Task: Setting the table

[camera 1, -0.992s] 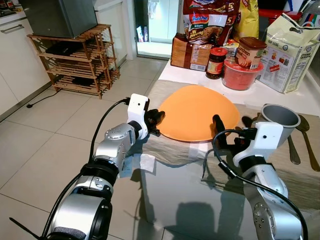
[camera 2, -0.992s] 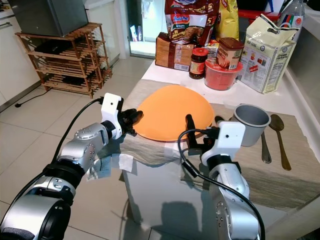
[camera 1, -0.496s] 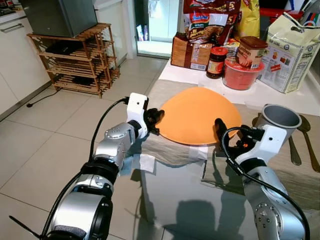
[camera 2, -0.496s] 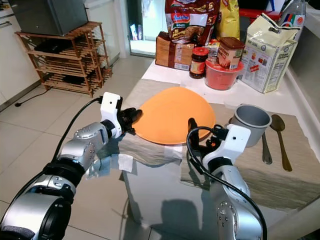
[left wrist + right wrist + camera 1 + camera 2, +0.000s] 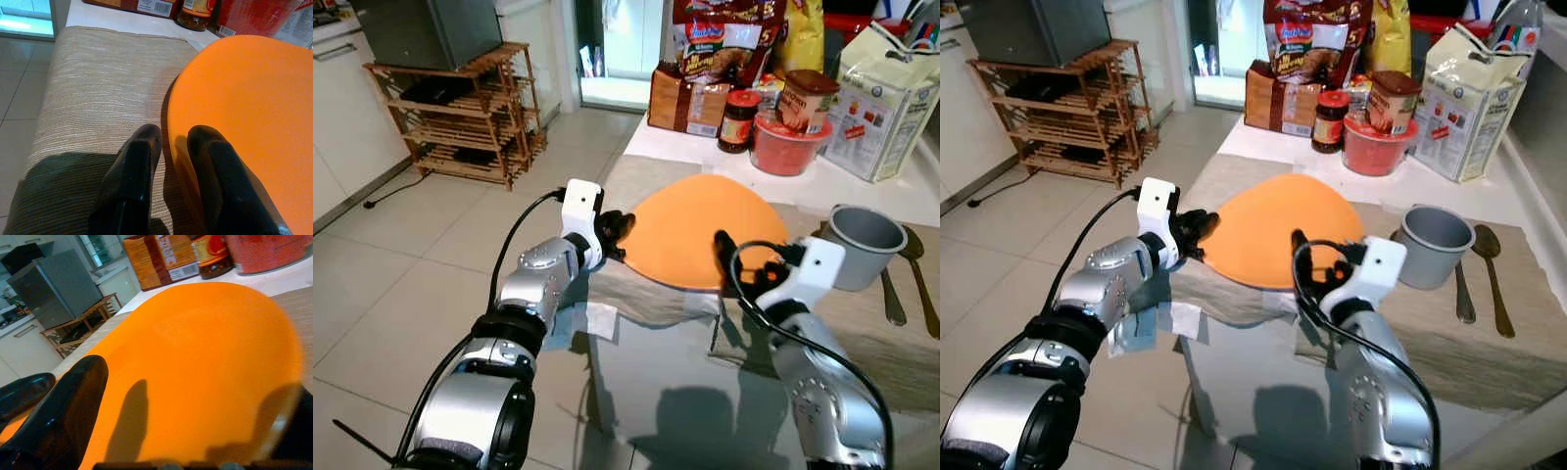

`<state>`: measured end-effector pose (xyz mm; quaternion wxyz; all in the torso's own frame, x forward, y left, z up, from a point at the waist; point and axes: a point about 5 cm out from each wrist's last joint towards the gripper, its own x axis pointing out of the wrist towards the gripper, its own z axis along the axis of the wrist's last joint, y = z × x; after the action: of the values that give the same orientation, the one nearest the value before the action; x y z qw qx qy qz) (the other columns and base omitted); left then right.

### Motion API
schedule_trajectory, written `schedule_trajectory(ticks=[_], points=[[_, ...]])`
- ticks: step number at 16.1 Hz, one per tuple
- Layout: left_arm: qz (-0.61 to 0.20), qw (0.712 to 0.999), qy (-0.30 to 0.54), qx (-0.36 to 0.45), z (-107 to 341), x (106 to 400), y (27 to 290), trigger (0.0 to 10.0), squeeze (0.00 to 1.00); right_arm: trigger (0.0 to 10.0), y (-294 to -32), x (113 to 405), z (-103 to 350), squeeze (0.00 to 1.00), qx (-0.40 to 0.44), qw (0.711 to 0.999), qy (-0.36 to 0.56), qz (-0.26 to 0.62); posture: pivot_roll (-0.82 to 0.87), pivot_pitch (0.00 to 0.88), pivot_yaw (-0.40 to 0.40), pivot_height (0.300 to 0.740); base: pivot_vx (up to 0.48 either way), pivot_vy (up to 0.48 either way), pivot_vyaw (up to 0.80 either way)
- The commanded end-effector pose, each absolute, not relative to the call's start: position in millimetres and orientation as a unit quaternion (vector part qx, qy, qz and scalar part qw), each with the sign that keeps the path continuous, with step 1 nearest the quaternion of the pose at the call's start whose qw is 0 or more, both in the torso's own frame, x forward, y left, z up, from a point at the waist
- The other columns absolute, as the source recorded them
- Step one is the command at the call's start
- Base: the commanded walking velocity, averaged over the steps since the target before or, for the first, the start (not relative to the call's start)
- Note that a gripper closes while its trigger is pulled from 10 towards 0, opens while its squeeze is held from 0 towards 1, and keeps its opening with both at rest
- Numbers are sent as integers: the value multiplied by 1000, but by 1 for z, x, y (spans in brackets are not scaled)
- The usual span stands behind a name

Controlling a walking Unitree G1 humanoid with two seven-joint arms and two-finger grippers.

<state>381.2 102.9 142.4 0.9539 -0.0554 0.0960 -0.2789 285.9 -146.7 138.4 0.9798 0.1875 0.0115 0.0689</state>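
An orange plate [image 5: 690, 220] lies on a beige placemat [image 5: 641, 176], its near side looking slightly raised. My left gripper [image 5: 619, 238] is at the plate's left edge, fingers [image 5: 142, 152] pinched on the rim with one finger above and one below. My right gripper [image 5: 746, 259] stands open at the plate's near right edge, and the orange surface [image 5: 195, 357] spans the space between its two fingers. A grey cup [image 5: 865, 245] stands to the right of the plate, with spoons [image 5: 913, 269] beside it on the mat.
Groceries crowd the back of the table: a red bowl [image 5: 785, 147], a jar [image 5: 737, 120], a brown box [image 5: 680, 98] and a paper bag [image 5: 886, 103]. A wooden rack [image 5: 470, 117] stands on the tiled floor to the left. The table's near edge is just below the plate.
My right gripper has shifted a little left at the plate's near edge and now straddles it. The left gripper has kept its hold on the rim.
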Motion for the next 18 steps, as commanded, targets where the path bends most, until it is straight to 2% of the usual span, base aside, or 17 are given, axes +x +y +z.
schedule_trajectory(ticks=[1,5,7,18], points=[[-281,951,117,-56,135,379,102,10000,0,10000,-143,291,138,0,185,980,9,76,-107,0,26,740,0,0,0],[-284,951,111,-58,139,379,100,10000,0,10000,-141,298,136,0,171,982,9,83,-98,0,23,740,0,0,0],[-285,951,110,-56,139,379,100,10000,0,0,-141,299,133,0,170,982,9,79,-97,0,23,740,0,0,0],[-291,951,91,-46,154,382,99,10000,0,0,-140,293,118,0,151,986,35,64,-91,0,27,740,0,0,0]])
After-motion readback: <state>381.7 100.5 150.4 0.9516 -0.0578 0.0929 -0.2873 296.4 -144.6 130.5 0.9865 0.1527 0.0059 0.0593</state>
